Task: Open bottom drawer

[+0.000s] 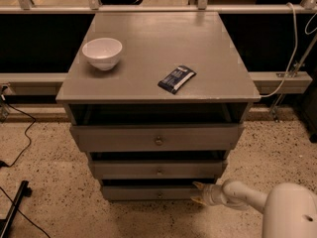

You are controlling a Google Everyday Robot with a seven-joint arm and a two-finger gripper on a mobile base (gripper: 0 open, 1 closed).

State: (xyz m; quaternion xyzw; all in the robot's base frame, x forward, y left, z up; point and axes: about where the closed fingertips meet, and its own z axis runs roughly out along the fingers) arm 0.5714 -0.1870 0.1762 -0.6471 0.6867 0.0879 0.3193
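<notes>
The bottom drawer [143,193] is the narrowest, lowest grey front of the cabinet, with a tiny round knob [159,195] at its centre. It stands out a little, like the two drawers above it. My gripper [197,193] is low at the right end of this drawer front, reaching in from the right on a white arm [237,196]. Its two pale fingertips [197,185] are spread apart, one above the other, at the drawer's right edge. They hold the drawer front.
The middle drawer [158,169] and the wide top drawer [157,138] sit above. A white bowl [102,52] and a dark snack packet [177,78] lie on the cabinet top. Cables [15,152] run on the speckled floor at left. A rail and a cord stand behind.
</notes>
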